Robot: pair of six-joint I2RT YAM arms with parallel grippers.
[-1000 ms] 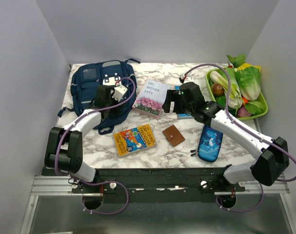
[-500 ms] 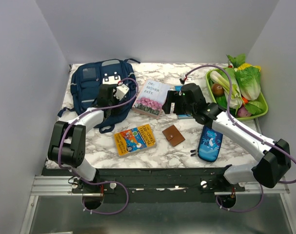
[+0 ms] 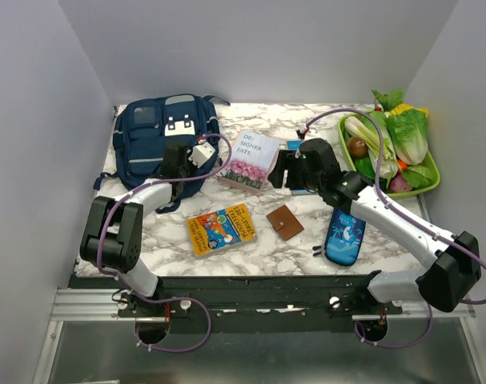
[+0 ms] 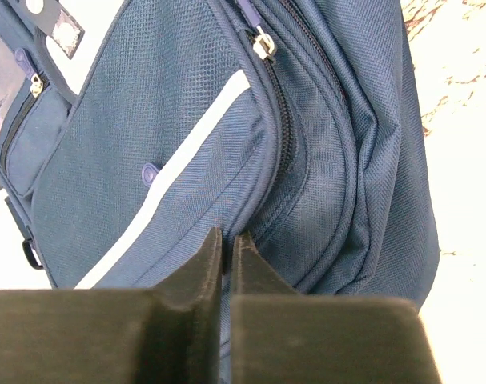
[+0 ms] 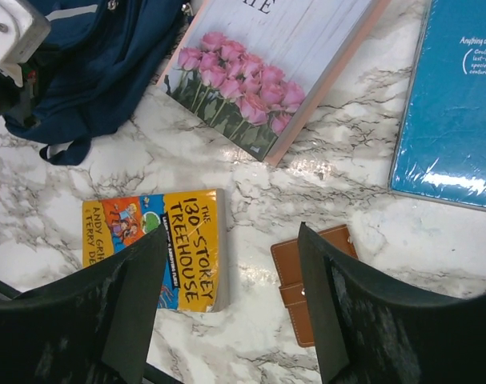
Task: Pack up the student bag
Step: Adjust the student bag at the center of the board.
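The student bag (image 3: 158,140), navy blue with a grey-blue panel and a white patch, lies at the back left of the marble table. My left gripper (image 3: 173,160) sits at its near right edge. In the left wrist view the bag (image 4: 186,120) fills the frame and the gripper (image 4: 226,236) is shut, with a fold of fabric beside a zipper seam pinched between its tips. My right gripper (image 3: 284,172) hovers open over mid-table. In its own view the gripper (image 5: 233,240) holds nothing, and a corner of the bag (image 5: 106,56) shows at the top left.
A flower-cover book (image 3: 251,160) lies right of the bag. A yellow Treehouse book (image 3: 220,228), a brown wallet (image 3: 284,222) and a blue pencil case (image 3: 345,234) lie nearer. A blue book (image 5: 455,104) sits under the right arm. A green vegetable tray (image 3: 429,186) stands far right.
My left gripper went from wide open to shut on the bag's fabric, and the bag shifted slightly toward the back. My right gripper's fingers narrowed a little.
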